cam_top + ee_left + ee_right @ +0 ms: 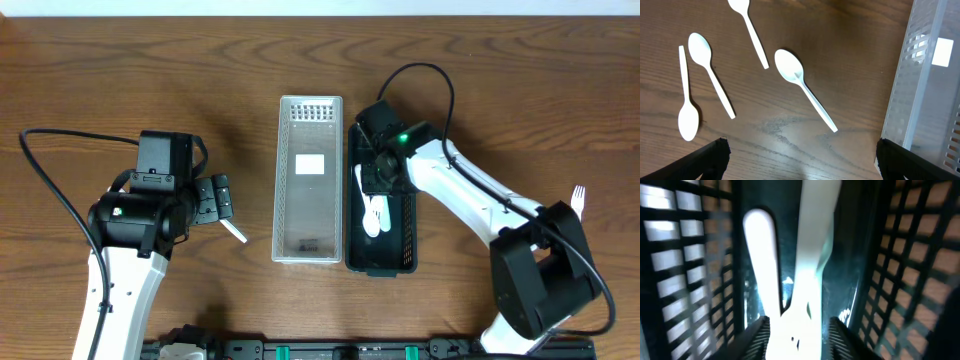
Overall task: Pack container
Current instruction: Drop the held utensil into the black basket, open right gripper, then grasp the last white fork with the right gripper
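A black mesh basket (409, 232) stands right of centre with white plastic utensils (375, 212) lying in it. My right gripper (381, 178) is down inside the basket. In the right wrist view its jaws (797, 342) are partly apart, either side of the overexposed white utensils (807, 280), with a thin gap at the right finger. My left gripper (213, 199) hovers open and empty over the table at the left. In the left wrist view its fingertips (800, 160) frame bare wood, and several white spoons (802, 87) lie on the table beyond them.
A clear plastic container (308, 180) stands between the arms, just left of the basket, and shows at the right edge of the left wrist view (930, 80). A white fork (578, 201) lies on the table at the far right.
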Controlling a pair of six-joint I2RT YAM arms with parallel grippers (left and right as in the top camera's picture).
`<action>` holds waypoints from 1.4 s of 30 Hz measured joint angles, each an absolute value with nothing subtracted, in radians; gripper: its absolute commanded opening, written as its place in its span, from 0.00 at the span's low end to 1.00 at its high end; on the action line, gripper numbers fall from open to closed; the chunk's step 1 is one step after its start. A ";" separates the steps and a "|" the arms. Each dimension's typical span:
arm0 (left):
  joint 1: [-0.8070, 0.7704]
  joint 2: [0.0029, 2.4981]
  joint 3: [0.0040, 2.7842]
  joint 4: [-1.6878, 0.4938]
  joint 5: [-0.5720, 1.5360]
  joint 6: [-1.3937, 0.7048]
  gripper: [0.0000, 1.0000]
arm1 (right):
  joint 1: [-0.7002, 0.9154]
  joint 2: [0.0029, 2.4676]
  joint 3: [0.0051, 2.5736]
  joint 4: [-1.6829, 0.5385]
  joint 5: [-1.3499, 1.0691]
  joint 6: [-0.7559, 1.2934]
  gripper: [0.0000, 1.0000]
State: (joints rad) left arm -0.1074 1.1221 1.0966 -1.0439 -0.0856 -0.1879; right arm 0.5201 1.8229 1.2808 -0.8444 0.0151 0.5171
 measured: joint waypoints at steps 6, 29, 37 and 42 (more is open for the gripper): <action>-0.107 1.122 1.097 -1.044 -0.086 -0.188 0.96 | 0.439 1.681 1.388 -0.899 0.040 0.432 0.67; -0.107 1.122 1.097 -1.044 -0.086 -0.188 0.96 | -0.620 1.752 1.325 -0.974 0.052 0.097 0.89; -0.107 1.122 1.097 -1.044 -0.086 -0.188 0.96 | -0.643 1.943 1.323 -0.943 0.040 0.073 0.88; -0.107 1.122 1.097 -1.039 -0.086 -0.188 0.96 | -0.643 2.005 1.321 -0.927 0.036 0.069 0.88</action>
State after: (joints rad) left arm -0.1074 1.1221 1.0966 -1.0386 -0.0860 -0.1879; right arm -0.6430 2.0052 1.3212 -0.9268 0.0364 0.0692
